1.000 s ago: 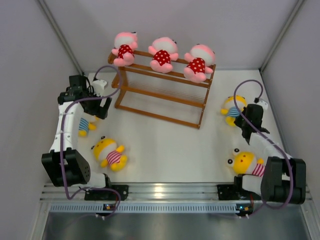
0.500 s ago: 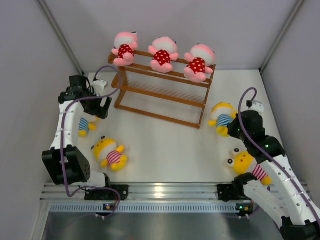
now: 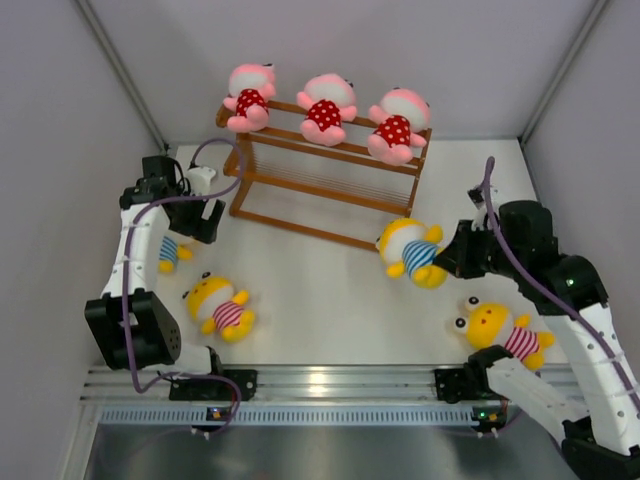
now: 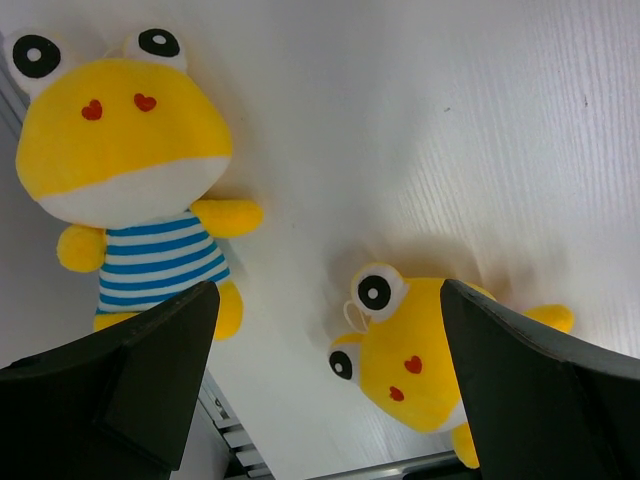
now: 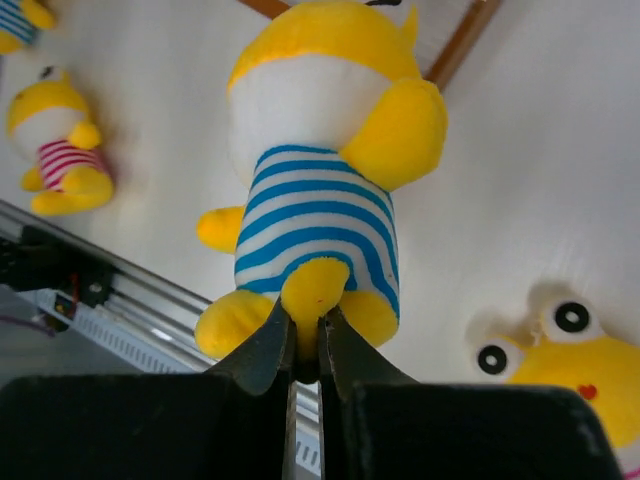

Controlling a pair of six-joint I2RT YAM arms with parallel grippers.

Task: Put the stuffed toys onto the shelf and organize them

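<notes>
While the right gripper (image 5: 306, 335) pinches one toy by a foot, stock lies as follows.

1. Shelf (image 3: 315, 233): wood, orange-brown, 3 tiers of thin rails. Stands at back of white table (image 3: 330, 300), set at a slant.
2. Pink toys, qty 3, red outfits w/ white dots. All sit in a row on the top tier: left pink toy (image 3: 249, 98), middle pink toy (image 3: 327, 110), right pink toy (image 3: 397, 124).
3. Held toy (image 5: 320, 220): yellow, blue-white stripes. Right gripper's fingers are pressed nearly together on one yellow foot. Body sticks out from the gripper, head toward the shelf, next to its front right leg. Touching or not: can't tell.
4. Right red-striped toy (image 3: 500, 330): yellow, on its back on the table, near right arm's base. Close to the held toy but apart from it.
5. Left red-striped toy (image 3: 222, 308): yellow, on its back, front left of table, near left arm's base.
6. Second blue-striped toy (image 4: 130, 170): yellow, face up on table by left wall, partly under left arm in overhead view.
7. Left gripper (image 4: 328, 285): fingers spread wide, nothing btwn them, above the table. In its wrist view the second blue-striped toy lies just off one finger, and another yellow head w/ red hearts lies near the other finger.
</notes>
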